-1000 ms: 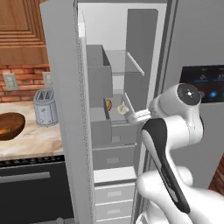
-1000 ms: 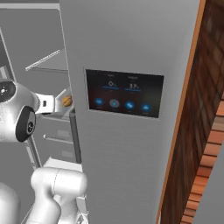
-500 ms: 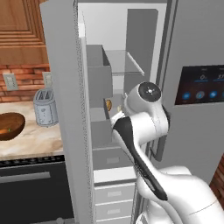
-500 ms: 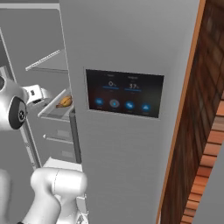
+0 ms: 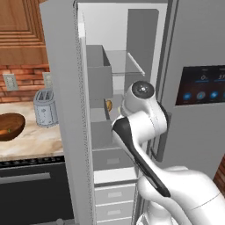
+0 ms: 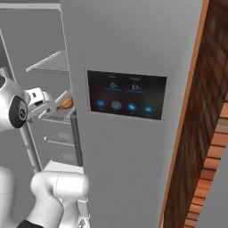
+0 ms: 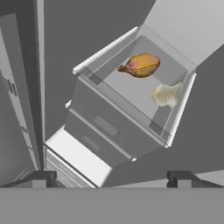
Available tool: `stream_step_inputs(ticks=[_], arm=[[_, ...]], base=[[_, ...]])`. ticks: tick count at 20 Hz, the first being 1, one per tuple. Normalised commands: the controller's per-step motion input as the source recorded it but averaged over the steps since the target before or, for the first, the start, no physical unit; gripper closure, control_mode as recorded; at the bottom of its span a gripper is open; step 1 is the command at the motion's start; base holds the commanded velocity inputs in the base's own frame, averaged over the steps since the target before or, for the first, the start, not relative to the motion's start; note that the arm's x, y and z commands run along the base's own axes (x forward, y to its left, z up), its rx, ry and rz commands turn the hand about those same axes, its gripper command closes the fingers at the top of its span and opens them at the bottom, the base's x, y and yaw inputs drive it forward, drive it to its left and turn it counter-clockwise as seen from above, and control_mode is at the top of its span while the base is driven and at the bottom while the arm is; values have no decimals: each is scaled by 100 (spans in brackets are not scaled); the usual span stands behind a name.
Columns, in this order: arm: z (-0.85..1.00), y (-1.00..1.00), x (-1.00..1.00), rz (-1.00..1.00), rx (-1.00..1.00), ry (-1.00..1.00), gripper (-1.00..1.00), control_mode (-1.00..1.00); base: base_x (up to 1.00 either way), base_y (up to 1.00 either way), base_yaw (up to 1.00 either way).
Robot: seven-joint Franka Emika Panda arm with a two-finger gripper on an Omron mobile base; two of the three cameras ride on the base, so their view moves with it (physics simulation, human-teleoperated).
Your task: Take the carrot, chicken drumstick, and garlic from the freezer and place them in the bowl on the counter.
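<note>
The arm is reaching into the open freezer (image 5: 118, 57), and the hand camera is looking down on a clear shelf (image 7: 131, 94) carrying two of the targets. The chicken drumstick (image 7: 140, 65) is lying on its side toward the back of that shelf, and the garlic (image 7: 165, 94) is sitting just beside it, nearer the shelf's right rail, the two apart with a small gap between them. From the right base camera the drumstick (image 6: 67, 103) is peeking out as a golden lump just past the hand.

The gripper (image 7: 111, 177) is hanging short of the shelf with its fingers (image 7: 41, 178) spread wide and holding nothing. Over on the tabletop (image 5: 30, 143), beside the toaster (image 5: 45, 107), the bowl (image 5: 11, 126) is waiting, and something orange, looking like the carrot (image 5: 9, 130), is already lying inside it.

So the step in hand, by my reading, is the approach for the next pick. To do it well, the hand is needing to choose one item and centre on it. For the drumstick, the fingers should be straddling the plump body across its narrow width. The front lip of the shelf is the hazard: the hand should be going in above it, then lowering. Nudging the garlic toward the rail would make its own pick harder.
</note>
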Motion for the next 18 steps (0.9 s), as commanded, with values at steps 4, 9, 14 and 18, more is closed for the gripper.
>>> stream_step_inputs(ticks=[4, 9, 14, 18], arm=[[-9, -23, 26, -1, -6, 0, -100, -100], [-7, -31, 50, -2, -7, 0, -100, -100], [0, -4, 79, -9, 0, 0, -100, -100], [0, -1, 84, -12, 0, 1, -100, -100]], base=[[0, 0, 0], [0, 0, 0], [0, 0, 0], [0, 0, 0]])
